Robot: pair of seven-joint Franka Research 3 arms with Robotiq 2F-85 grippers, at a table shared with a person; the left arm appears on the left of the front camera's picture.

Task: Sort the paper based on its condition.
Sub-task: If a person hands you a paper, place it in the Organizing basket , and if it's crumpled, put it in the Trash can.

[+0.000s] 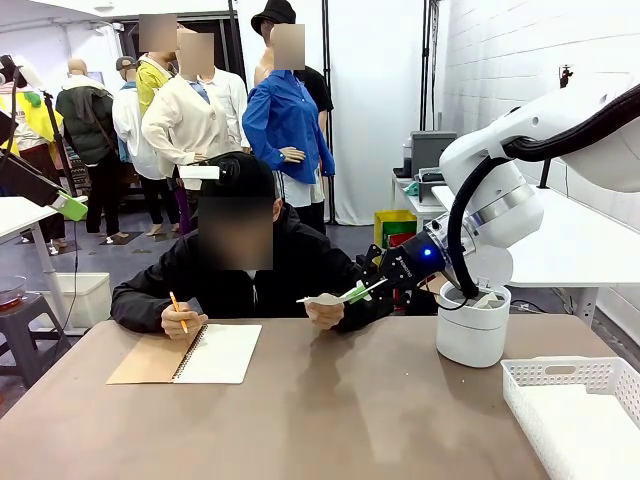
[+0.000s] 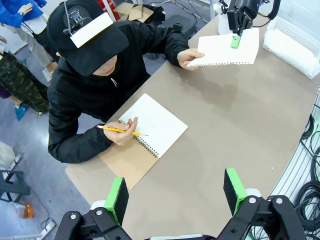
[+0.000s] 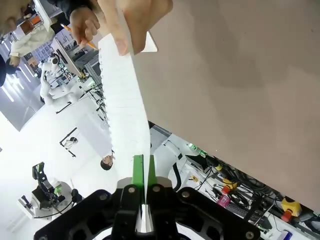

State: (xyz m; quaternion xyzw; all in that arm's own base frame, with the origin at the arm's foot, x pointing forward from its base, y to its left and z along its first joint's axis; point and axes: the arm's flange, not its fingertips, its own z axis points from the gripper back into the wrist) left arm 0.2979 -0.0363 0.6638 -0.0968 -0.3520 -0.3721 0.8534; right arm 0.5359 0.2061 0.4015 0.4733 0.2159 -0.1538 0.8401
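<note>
A smooth white sheet of paper (image 2: 222,49) with a torn spiral edge hangs flat above the table's far side. My right gripper (image 3: 144,172) is shut on one edge of the sheet (image 3: 125,105), while the person's hand (image 2: 186,57) holds the opposite edge. From the front the sheet (image 1: 325,297) appears edge-on between that hand (image 1: 326,314) and my right gripper (image 1: 361,291). High above the table's near side, my left gripper (image 2: 175,195) stands open, holding nothing.
A tan-covered spiral notebook (image 1: 215,352) lies open in front of the person, whose other hand (image 2: 125,131) holds a pencil over it. A white round bin (image 1: 472,330) stands at the right, and a white slotted basket (image 1: 570,372) at the near right corner.
</note>
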